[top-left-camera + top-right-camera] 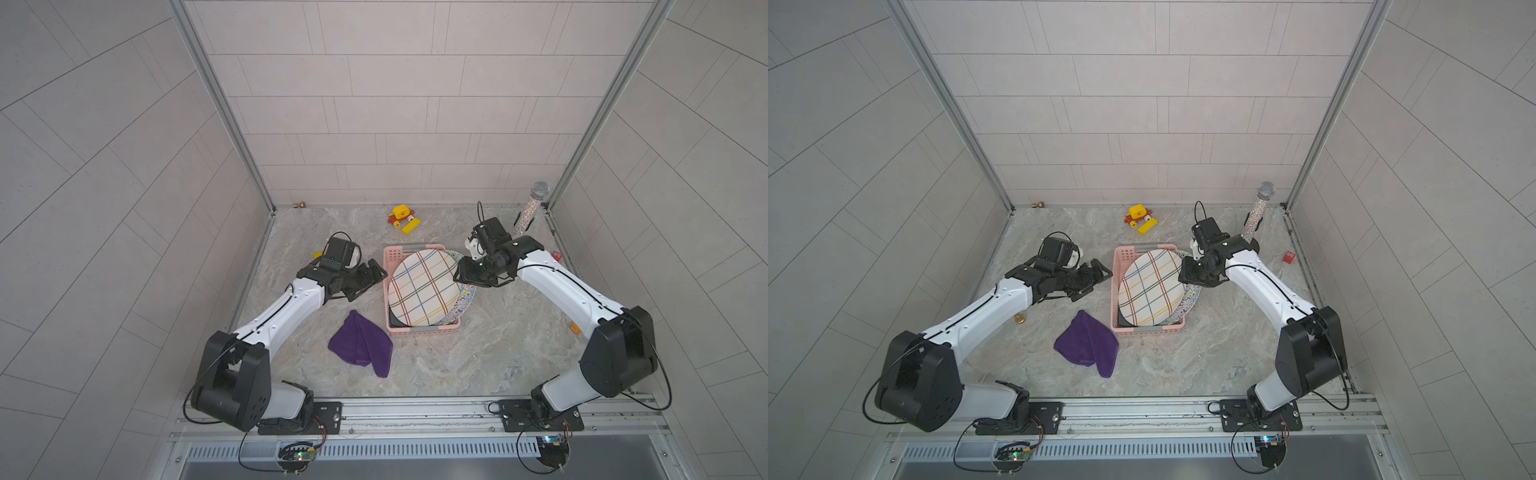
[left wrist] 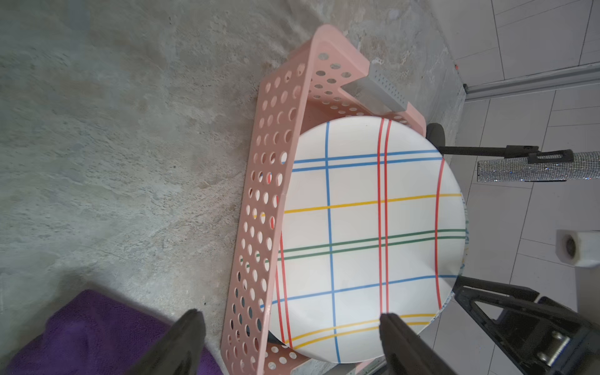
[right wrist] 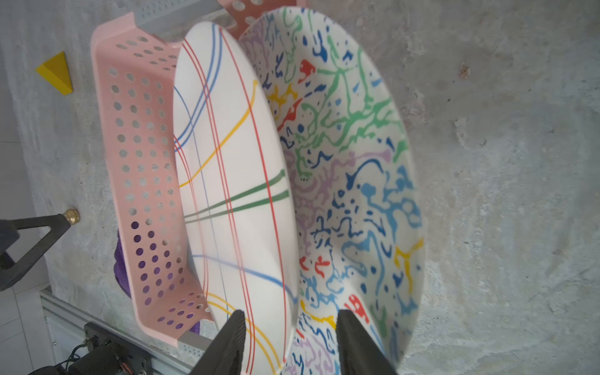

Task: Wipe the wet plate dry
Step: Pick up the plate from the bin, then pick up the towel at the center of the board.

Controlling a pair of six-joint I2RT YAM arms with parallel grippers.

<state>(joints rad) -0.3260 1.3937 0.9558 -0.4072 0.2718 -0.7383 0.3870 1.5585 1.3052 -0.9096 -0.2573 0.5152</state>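
A white plate with coloured plaid lines (image 1: 422,286) (image 1: 1150,286) (image 2: 367,227) (image 3: 233,194) leans on edge in a pink perforated basket (image 1: 424,330) (image 1: 1146,330) (image 2: 269,181) (image 3: 136,146). Behind it leans a squiggle-patterned plate (image 3: 350,162) (image 1: 465,299). My right gripper (image 1: 457,272) (image 1: 1181,270) (image 3: 290,313) straddles the plaid plate's right rim, open, with a gap on each side. Left of the basket hovers my left gripper (image 1: 374,276) (image 1: 1096,276) (image 2: 290,324), open and empty. A purple cloth (image 1: 361,345) (image 1: 1088,345) (image 2: 97,331) lies crumpled on the table near the basket's front left corner.
A yellow toy car (image 1: 402,215) and a yellow block (image 1: 411,226) lie at the back. A glittery microphone (image 1: 532,208) stands on a stand at the back right, close behind my right wrist. A small red item (image 1: 557,255) sits by the right wall.
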